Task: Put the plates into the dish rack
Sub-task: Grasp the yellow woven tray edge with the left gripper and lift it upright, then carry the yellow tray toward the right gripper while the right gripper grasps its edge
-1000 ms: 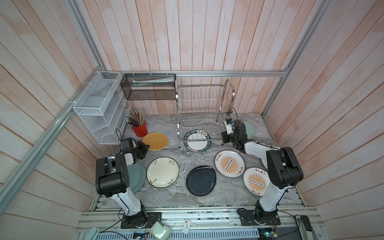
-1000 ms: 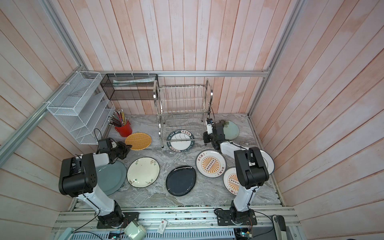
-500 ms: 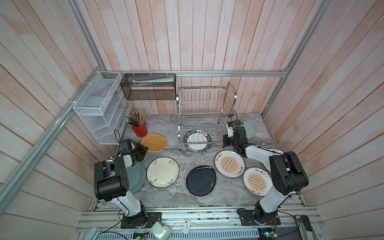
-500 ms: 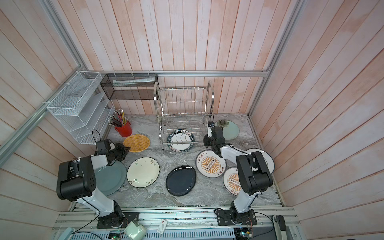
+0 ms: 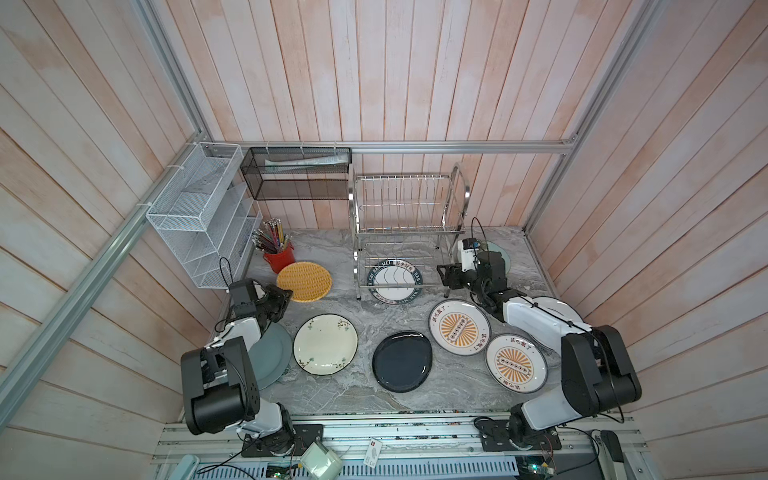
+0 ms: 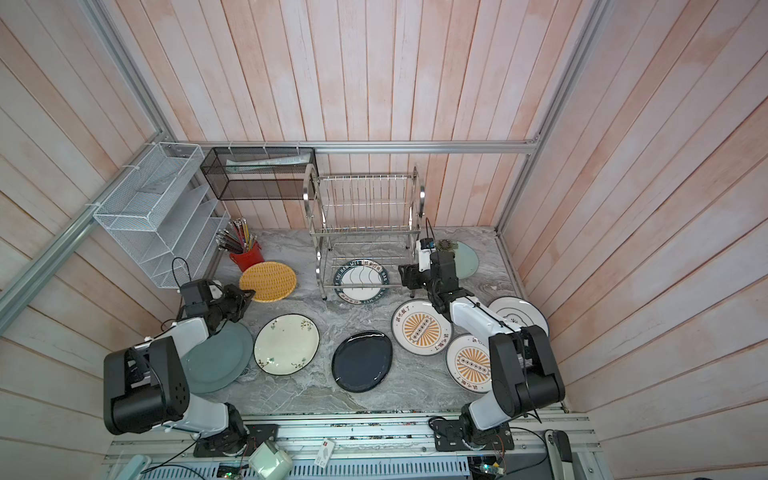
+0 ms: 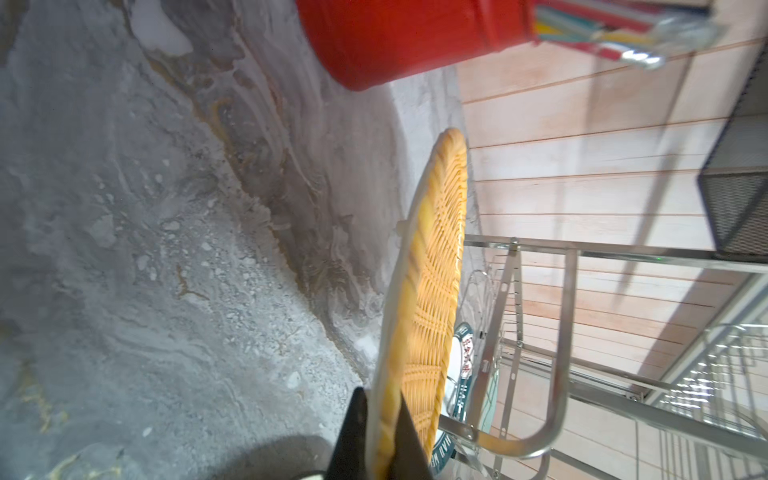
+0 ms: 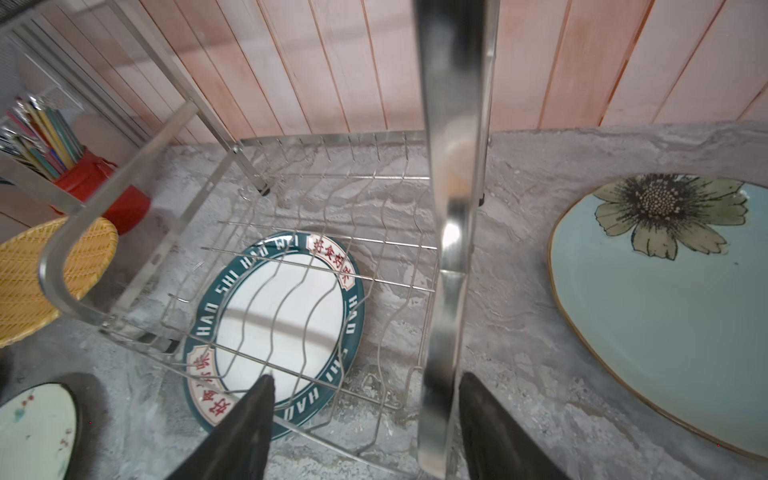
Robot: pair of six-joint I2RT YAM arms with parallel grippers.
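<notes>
1. Risk, left side: the left hand (image 7: 380, 419) is pressed shut on the near rim of the yellow plate (image 7: 432, 291). On so small a bite the plate may pivot or slip out onto the table (image 7: 145, 249), or swing into the red pencil cup (image 7: 399, 37) just beside it. Whether its far edge rests on the table cannot be told
2. Risk, right side: the right hand (image 8: 365, 378) is spread, jaws either side of an end tube of the dish rack (image 8: 451, 187), holding nothing. A sideways drift would likely knock the tube and shove the rack
3. Risk, rack: the green-lettered plate (image 5: 394, 279) lies flat on the table under the lower tier, in no slot, so a shoved rack could scrape over it
4. Pose, left arm: folded low at the table's left edge, forearm over the grey-teal plate (image 5: 272, 353), wrist apparently rolled on its side, hand pointing towards the rack
5. Pose, right arm: stretched forward, forearm over the blue-ring plate (image 5: 555, 303), hand low at the rack's near right corner, near the mint flower plate (image 5: 496, 254)
6. Task's things: no plate stands in the rack. The cream plate (image 5: 325, 344), black plate (image 5: 402, 360) and orange-sunburst plates (image 5: 459, 327) lie flat, apart from both hands
</notes>
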